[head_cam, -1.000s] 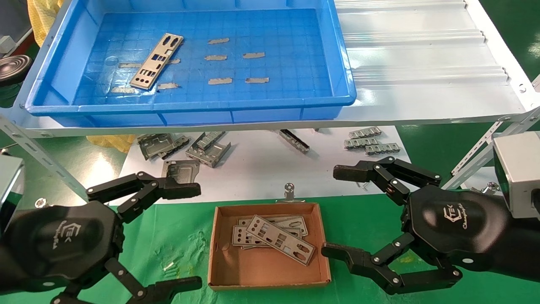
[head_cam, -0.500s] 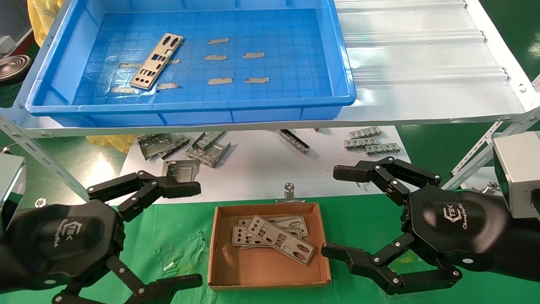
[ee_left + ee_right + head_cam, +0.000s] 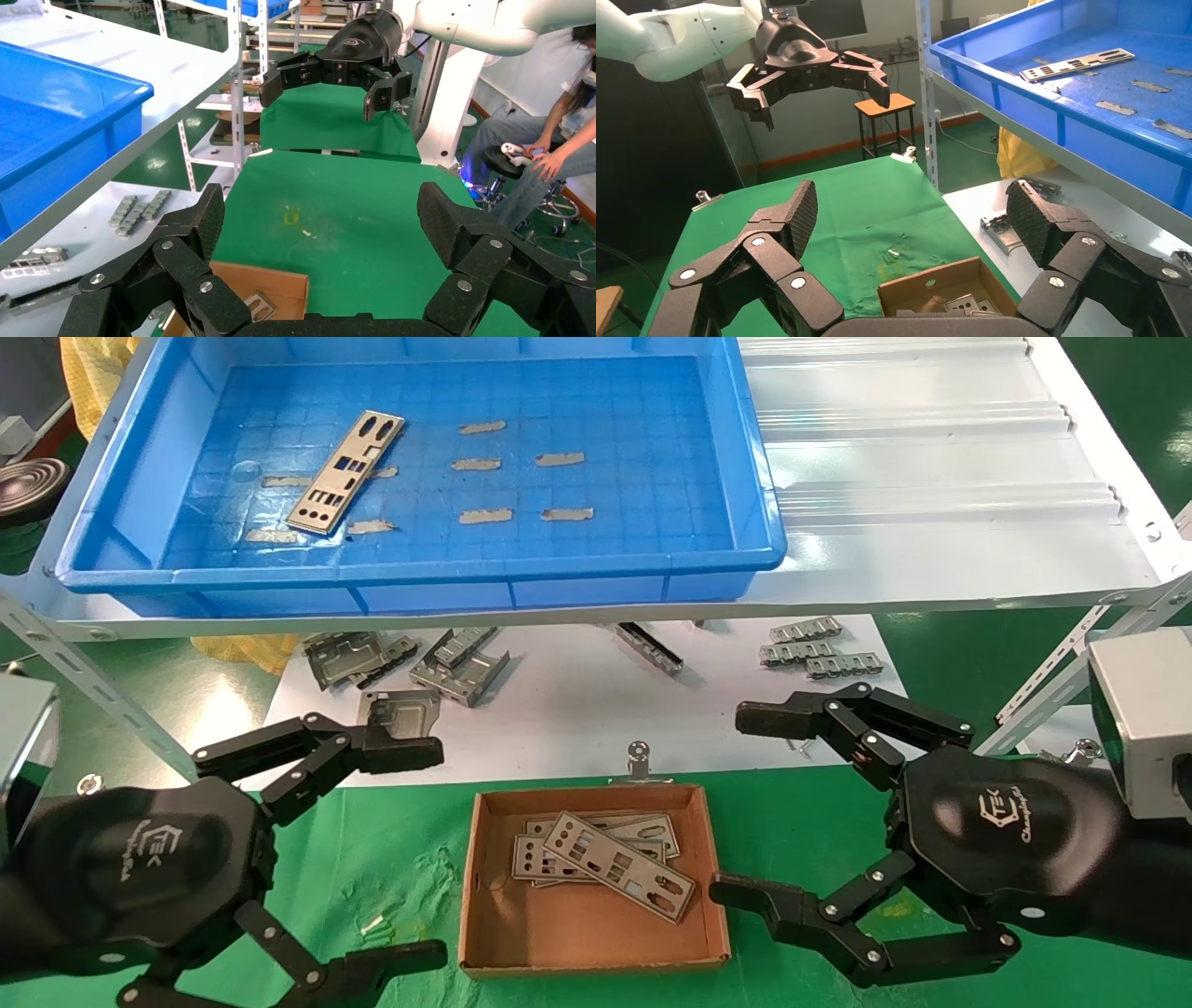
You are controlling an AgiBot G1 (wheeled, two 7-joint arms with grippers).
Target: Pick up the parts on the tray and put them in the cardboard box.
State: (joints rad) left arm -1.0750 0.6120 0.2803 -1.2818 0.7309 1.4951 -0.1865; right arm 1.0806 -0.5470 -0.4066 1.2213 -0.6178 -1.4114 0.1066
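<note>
Green cloth [image 3: 391, 859] covers the near worktop. Left gripper [image 3: 410, 850]: hovering over the cloth left of the cardboard box [image 3: 587, 933], jaws spread wide, empty. Right gripper [image 3: 736, 803]: hovering just right of the box, jaws spread wide, empty. Cardboard box: holds several stacked parts [image 3: 615, 866]. Beyond it, folded grey brackets [image 3: 461, 663] lie on a white board. Farthest, on the white ribbed shelf [image 3: 931, 477], the blue tray [image 3: 745, 477]: one part [image 3: 346, 472] lies on its left floor among grey tape strips [image 3: 521, 486].
</note>
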